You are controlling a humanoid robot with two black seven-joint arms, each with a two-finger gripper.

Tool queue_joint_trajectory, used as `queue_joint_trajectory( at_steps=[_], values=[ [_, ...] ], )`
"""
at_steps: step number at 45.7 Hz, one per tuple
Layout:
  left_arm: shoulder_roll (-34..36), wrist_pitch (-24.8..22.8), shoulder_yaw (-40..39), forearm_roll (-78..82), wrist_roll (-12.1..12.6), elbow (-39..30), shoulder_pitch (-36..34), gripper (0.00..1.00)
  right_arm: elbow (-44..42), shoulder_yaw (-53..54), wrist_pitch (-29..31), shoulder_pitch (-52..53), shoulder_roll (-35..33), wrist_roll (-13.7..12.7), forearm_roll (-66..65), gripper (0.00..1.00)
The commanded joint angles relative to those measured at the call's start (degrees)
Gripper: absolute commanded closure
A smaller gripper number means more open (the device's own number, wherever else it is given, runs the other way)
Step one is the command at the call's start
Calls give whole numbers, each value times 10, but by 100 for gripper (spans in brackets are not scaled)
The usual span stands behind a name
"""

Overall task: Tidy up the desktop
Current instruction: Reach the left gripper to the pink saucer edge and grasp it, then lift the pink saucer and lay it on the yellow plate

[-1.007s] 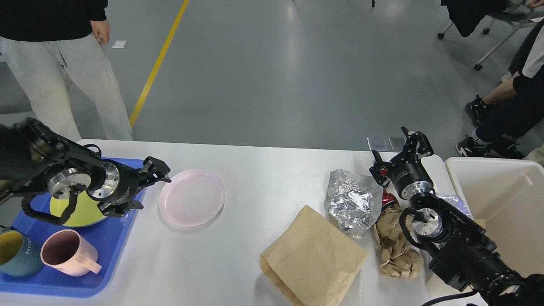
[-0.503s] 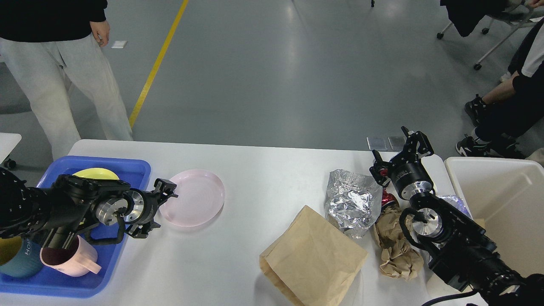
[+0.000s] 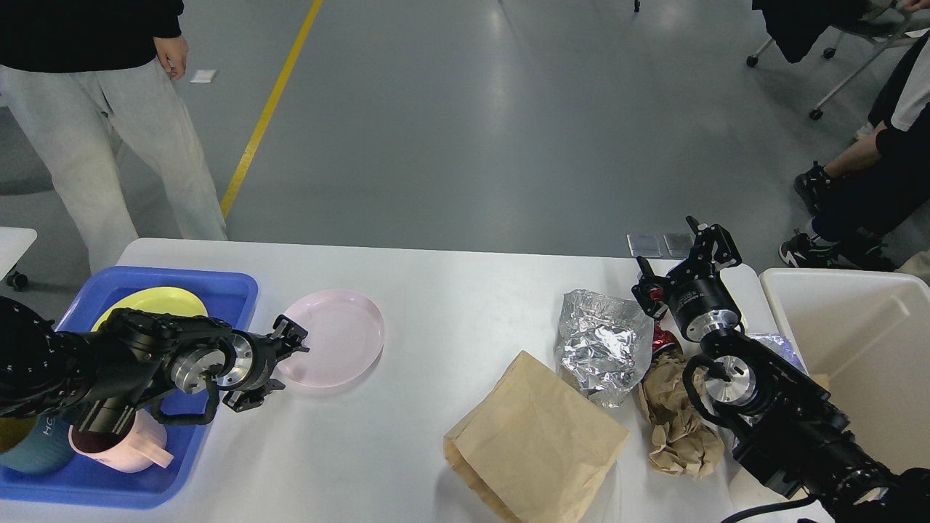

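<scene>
The white desktop (image 3: pixel 436 290) carries a pink plate (image 3: pixel 334 335), crumpled foil (image 3: pixel 601 343), a flat brown paper bag (image 3: pixel 538 436) and crumpled brown paper (image 3: pixel 674 421). My left gripper (image 3: pixel 279 362) is low at the pink plate's near-left rim, open, with one finger above the rim and one in front of it. My right gripper (image 3: pixel 681 266) stands open above the desktop's far right corner, just behind the foil, holding nothing. A small red wrapper (image 3: pixel 662 340) shows between the foil and my right arm.
A blue tray (image 3: pixel 218 290) at the left holds a yellow plate (image 3: pixel 149 301), a pink mug (image 3: pixel 123 444) and a teal mug (image 3: pixel 29 436). A cream-white bin (image 3: pixel 857 341) stands past the right edge. A person stands beyond the far left corner.
My left arm has dropped from above the tray, bringing its gripper down to the pink plate's near-left rim. The right arm has not moved.
</scene>
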Motion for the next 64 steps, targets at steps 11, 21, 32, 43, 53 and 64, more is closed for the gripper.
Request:
queue_joint_trajectory(
  at_steps=[11,21,32,43,53,64],
  values=[
    [-4,-24,-2,3,5,2,12,74,0,0,0,0,0,0,0,0],
    [-4,-31,0,8,9,2,13,87,0,0,0,0,0,-1,0,0],
    [-3,-43,2,13,11,2,14,100,0,0,0,0,0,0,0,0],
    [1,-46,2,13,12,-2,10,100,0,0,0,0,0,-1,0,0],
    [39,-115,83,11,11,-136,-139,100,0,0,0,0,0,0,0,0],
    [70,-167,220,7,10,-307,-388,100,0,0,0,0,0,-1,0,0]
  ],
)
